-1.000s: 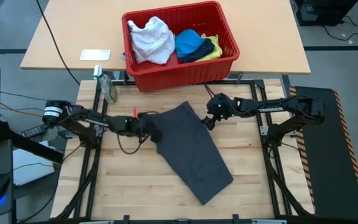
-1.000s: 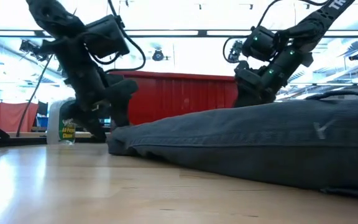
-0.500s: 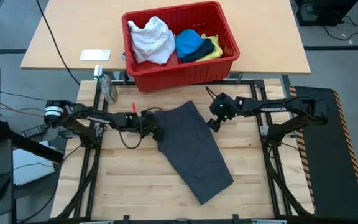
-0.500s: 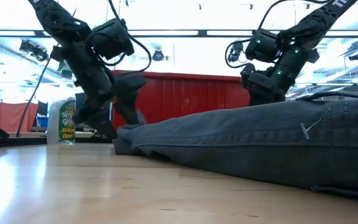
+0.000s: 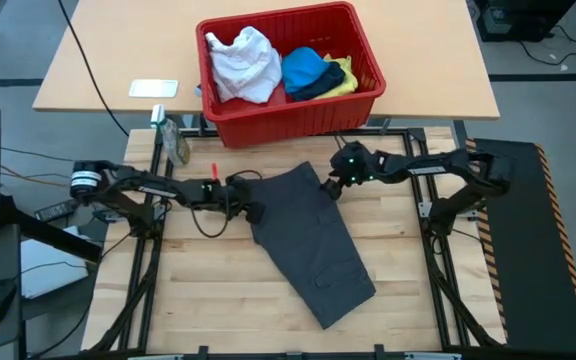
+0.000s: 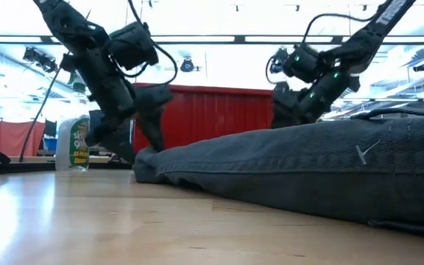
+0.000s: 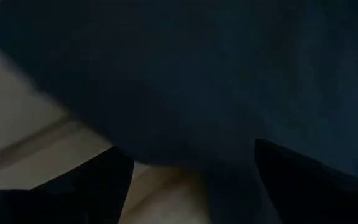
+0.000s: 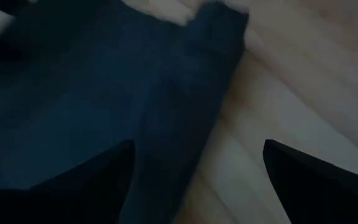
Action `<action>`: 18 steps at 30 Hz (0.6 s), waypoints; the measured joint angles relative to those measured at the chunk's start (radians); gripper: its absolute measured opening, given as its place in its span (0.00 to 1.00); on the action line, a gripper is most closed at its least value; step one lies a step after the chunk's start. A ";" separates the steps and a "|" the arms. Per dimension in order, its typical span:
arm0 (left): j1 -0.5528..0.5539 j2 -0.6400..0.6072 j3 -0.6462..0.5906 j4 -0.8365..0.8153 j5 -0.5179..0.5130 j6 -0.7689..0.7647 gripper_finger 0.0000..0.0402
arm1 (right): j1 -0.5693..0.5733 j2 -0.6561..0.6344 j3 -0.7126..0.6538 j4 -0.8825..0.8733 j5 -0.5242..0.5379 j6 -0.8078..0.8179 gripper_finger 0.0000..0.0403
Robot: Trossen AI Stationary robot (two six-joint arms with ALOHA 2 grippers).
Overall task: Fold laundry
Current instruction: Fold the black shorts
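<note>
Low view hides the basket's garments (image 5: 268, 62); wrist views show both tools spread over dark grey cloth (image 5: 313, 240).

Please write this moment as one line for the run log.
stage: flattening | dark grey garment: on table | left claw: open, at its edge | right claw: open, at its corner | red basket: other laundry inside

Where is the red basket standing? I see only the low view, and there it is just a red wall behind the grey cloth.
Observer: The red basket stands on the far table, beyond the dark grey garment.
Operator: What is inside it?
Observer: White laundry, bright blue, dark navy and yellow pieces.
Operator: Are the pincers holding the cloth?
Observer: No. The left pincer and right pincer are both open at its top edge.
</note>
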State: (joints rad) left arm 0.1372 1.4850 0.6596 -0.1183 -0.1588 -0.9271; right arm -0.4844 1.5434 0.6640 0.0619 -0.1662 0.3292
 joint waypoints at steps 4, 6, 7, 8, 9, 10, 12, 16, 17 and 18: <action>0.010 0.083 0.000 0.126 0.007 -0.023 0.83 | 0.004 0.111 0.000 0.074 -0.003 0.009 0.89; 0.017 0.123 0.002 0.177 0.026 0.006 0.83 | 0.006 0.154 0.003 0.121 -0.034 0.010 0.89; 0.018 0.149 0.001 0.207 0.040 0.008 0.83 | 0.006 0.169 0.004 0.144 -0.054 0.010 0.88; 0.018 0.170 0.003 0.233 0.046 0.007 0.83 | 0.007 0.184 0.005 0.167 -0.073 0.012 0.87; 0.018 0.189 0.005 0.250 0.045 0.009 0.83 | 0.011 0.197 0.005 0.191 -0.092 0.014 0.87; 0.018 0.206 0.006 0.267 0.044 0.011 0.82 | 0.013 0.201 0.006 0.205 -0.111 0.020 0.85; 0.018 0.230 0.008 0.297 0.044 0.020 0.79 | 0.021 0.203 0.006 0.215 -0.145 0.031 0.82; 0.014 0.240 0.003 0.343 0.046 0.079 0.66 | 0.052 0.204 0.003 0.223 -0.161 0.069 0.71; 0.013 0.239 0.003 0.347 0.047 0.086 0.62 | 0.061 0.208 0.003 0.231 -0.164 0.083 0.67; 0.013 0.240 0.002 0.349 0.050 0.086 0.57 | 0.073 0.216 0.003 0.240 -0.169 0.095 0.63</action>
State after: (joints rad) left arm 0.1501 1.7247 0.6620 0.2304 -0.1087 -0.8413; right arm -0.4116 1.7597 0.6674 0.3018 -0.3349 0.4237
